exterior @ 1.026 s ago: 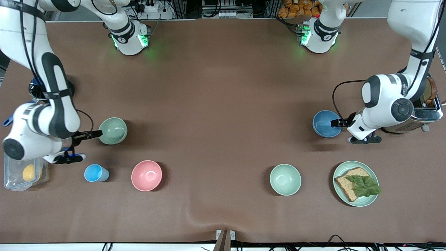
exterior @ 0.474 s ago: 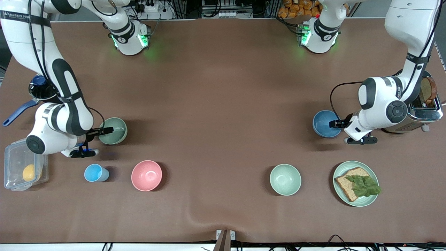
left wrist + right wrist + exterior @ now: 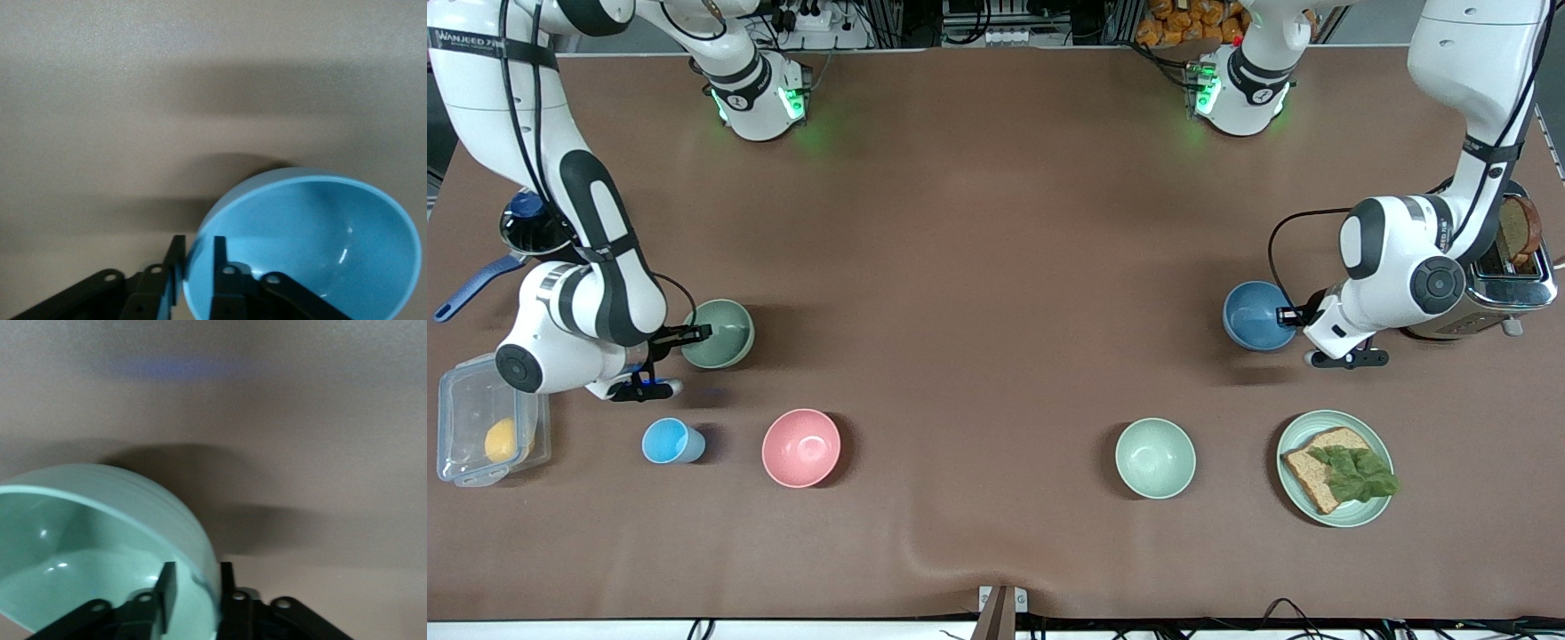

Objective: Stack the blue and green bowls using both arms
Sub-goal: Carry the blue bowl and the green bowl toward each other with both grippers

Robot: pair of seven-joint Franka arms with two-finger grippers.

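The green bowl [image 3: 725, 331] sits upright toward the right arm's end of the table. My right gripper [image 3: 696, 333] is low beside it and straddles its rim, one finger inside and one outside, closing on the wall. The right wrist view shows the bowl [image 3: 100, 540] and the gripper [image 3: 197, 587]. The blue bowl [image 3: 1252, 313] sits upright toward the left arm's end. My left gripper [image 3: 1286, 315] straddles its rim the same way, closing on it. The left wrist view shows the bowl [image 3: 313, 240] and the gripper [image 3: 198, 260].
Nearer the camera stand a light-blue cup [image 3: 669, 441], a pink bowl [image 3: 801, 447], a pale mint bowl [image 3: 1155, 458] and a mint plate [image 3: 1371, 511] with bread and lettuce. A toaster [image 3: 1516, 284] is beside the left arm. A clear container [image 3: 480, 427] and a dark pot [image 3: 529, 227] are beside the right arm.
My right arm swung in and its gripper slid onto the green bowl's rim. My left gripper edged onto the blue bowl's rim. Both bowls shifted very slightly.
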